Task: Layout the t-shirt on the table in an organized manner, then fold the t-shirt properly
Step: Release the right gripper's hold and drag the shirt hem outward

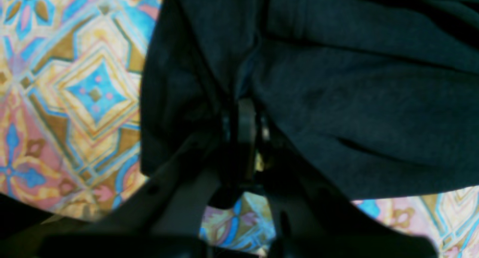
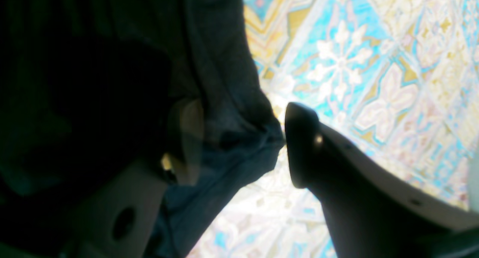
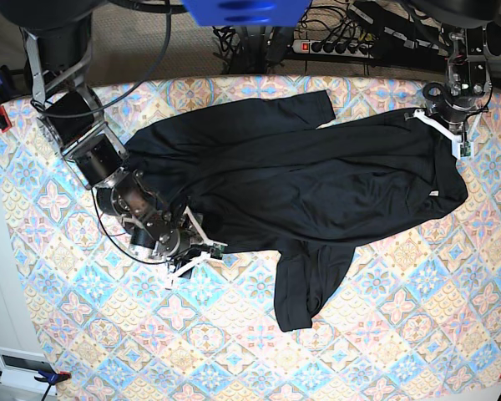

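- Presently, item: t-shirt (image 3: 301, 188), plain black; lies across the middle of the patterned surface (image 3: 417, 334), spread but rumpled, one sleeve (image 3: 305, 288) hanging toward the near edge, another (image 3: 267, 113) folded in at the far side.
- Stage: layout partly done, by my reading; the body is stretched wide between both arms yet creased. No fold made; smoothing and all folding remain.
- Left gripper (image 1: 245, 116): jaws pressed together, pinching a bunched edge of the fabric at the garment's far corner.
- Right gripper (image 2: 243, 142): jaws spread; cloth lies between them, against one finger (image 2: 299, 146), not clamped.
- Containers: none in view; nothing is held in anything.
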